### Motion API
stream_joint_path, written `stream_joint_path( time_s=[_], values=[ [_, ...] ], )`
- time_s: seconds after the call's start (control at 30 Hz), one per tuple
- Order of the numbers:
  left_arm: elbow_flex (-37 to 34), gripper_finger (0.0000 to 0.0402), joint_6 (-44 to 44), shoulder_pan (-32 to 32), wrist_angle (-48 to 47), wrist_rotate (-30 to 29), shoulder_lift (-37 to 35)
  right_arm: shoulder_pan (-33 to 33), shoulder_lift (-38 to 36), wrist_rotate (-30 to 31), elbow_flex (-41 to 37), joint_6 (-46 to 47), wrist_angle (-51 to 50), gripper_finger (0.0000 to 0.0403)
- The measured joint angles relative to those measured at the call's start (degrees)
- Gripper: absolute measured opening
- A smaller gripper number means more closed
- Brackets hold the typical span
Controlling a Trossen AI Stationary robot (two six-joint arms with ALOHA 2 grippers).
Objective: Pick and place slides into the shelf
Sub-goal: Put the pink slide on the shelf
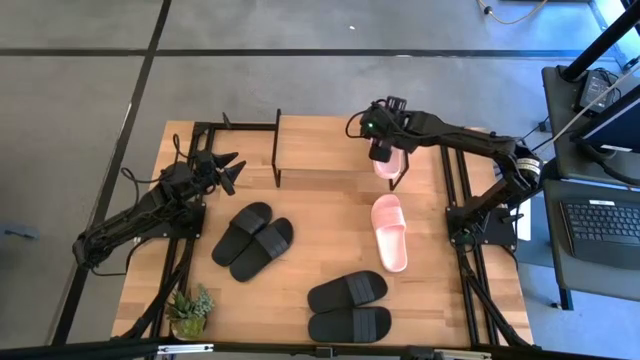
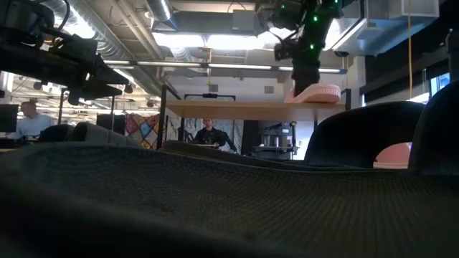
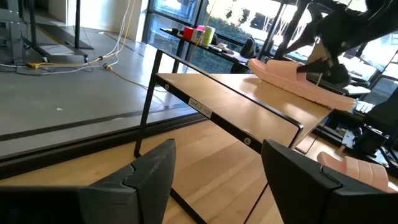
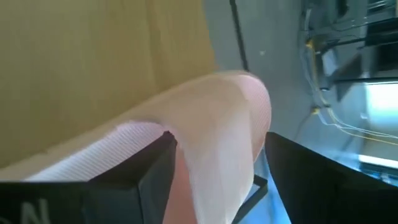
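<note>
We are two matte black arms of slim jointed links, with loose black cables looping along them. Our right tool (image 1: pixel 384 160) carries small green indicator lights on its wrist housing. Our left tool (image 1: pixel 228 172) ends in two flat, angular black fingers (image 3: pixel 153 171), plain, faceted and unmarked.

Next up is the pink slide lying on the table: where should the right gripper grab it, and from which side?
Grip the wide strap of the pink slide from straight above. It lies flat, sole down, so the strap arches up; one finger could slip under it. The right gripper is nearest.
</note>
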Motion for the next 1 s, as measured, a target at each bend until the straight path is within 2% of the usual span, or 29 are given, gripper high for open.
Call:
stream_joint_path(
  time_s=[0.27,0.47,0.53,0.73,1.0],
  values=[
    [0.0,0.023,0.0,-0.02,0.0,-0.01,0.02,0.0,0.0,-6.84,9.93,4.94,-15.92,0.0243],
    [0.0,0.023,0.01,0.0,0.0,-0.02,0.0,0.64,-0.01,-21.18,17.76,7.5,-25.72,0.0243],
    [0.0,0.023,0.02,-0.02,0.0,-0.02,0.02,1.99,-0.02,-23.84,19.09,7.49,-27.22,0.0243],
    [0.0,0.023,0.01,-0.01,0.0,-0.02,0.01,9.6,-0.02,-24.94,19.58,7.75,-34.35,0.0243],
    [0.0,0.023,0.0,-0.02,0.0,0.0,0.02,20.48,-3.53,-24.96,11.83,12.95,-32.17,0.0243]
  ],
)
